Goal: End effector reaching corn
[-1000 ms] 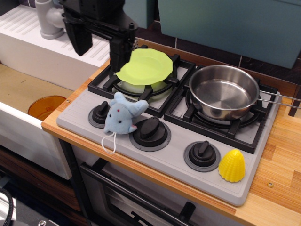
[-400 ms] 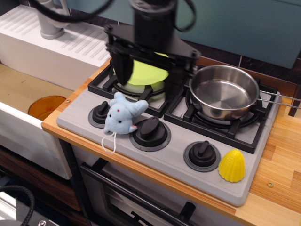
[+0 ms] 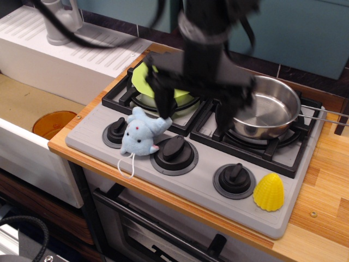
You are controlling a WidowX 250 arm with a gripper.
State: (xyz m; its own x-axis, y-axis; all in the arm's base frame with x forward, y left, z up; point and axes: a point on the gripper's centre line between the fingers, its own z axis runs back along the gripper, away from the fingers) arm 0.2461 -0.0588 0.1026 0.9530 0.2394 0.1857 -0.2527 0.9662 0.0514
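The yellow ridged corn [image 3: 269, 192] stands on the grey stove panel at the front right corner, right of a black knob [image 3: 234, 177]. My black gripper [image 3: 203, 109] hangs above the middle of the stove, between the two burners. Its two flat fingers [image 3: 163, 102] are spread wide with nothing between them. The gripper is blurred and sits up and to the left of the corn, well apart from it.
A steel pan [image 3: 275, 109] sits on the right burner, partly behind the gripper. A lime-green plate [image 3: 142, 77] on the left burner is mostly hidden. A blue plush elephant [image 3: 140, 134] lies by the left knobs. An orange bowl [image 3: 52, 123] sits in the sink at left.
The gripper has swept from the back left, over the green plate, to the right and forward toward the stove's middle. It stays open. Nothing else moved.
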